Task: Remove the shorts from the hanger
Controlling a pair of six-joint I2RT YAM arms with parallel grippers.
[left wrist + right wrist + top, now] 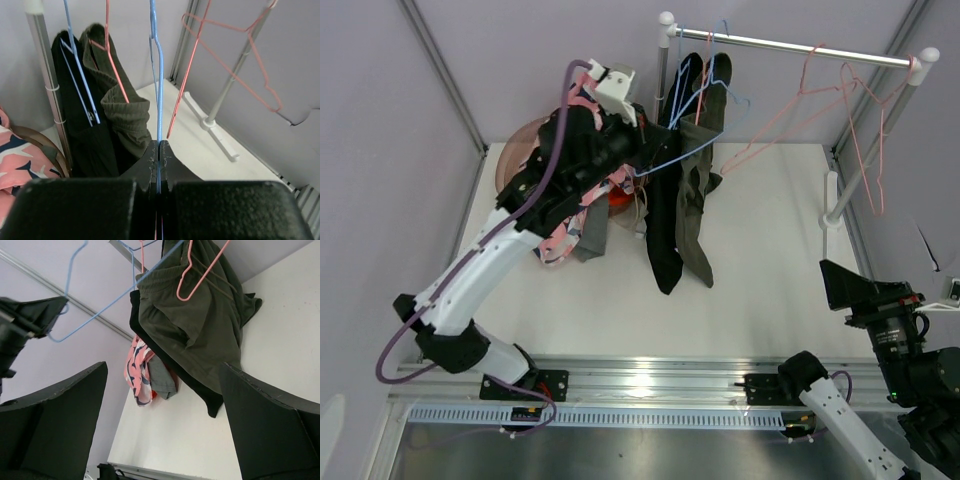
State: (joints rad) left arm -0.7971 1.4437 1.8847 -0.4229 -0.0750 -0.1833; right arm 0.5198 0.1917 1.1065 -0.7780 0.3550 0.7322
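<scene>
Black shorts [663,235] and olive shorts [696,215] hang side by side from wire hangers on the rack's rod [800,48]. My left gripper [642,160] is raised beside them. It is shut on the lower wire of an empty blue hanger [159,100]; the wire runs between its fingertips [150,162]. Pink patterned shorts [560,240], grey-green shorts [592,235] and a bit of orange shorts [620,205] lie heaped under the left arm. My right gripper [162,425] is open and holds nothing, raised at the table's right, facing the hanging olive shorts [200,330].
A brown basket [515,150] holds the heap at the back left. Empty pink hangers [860,120] dangle at the rod's right end. The rack's right post slants down to a white foot [832,215]. Purple walls close in the table at back and sides.
</scene>
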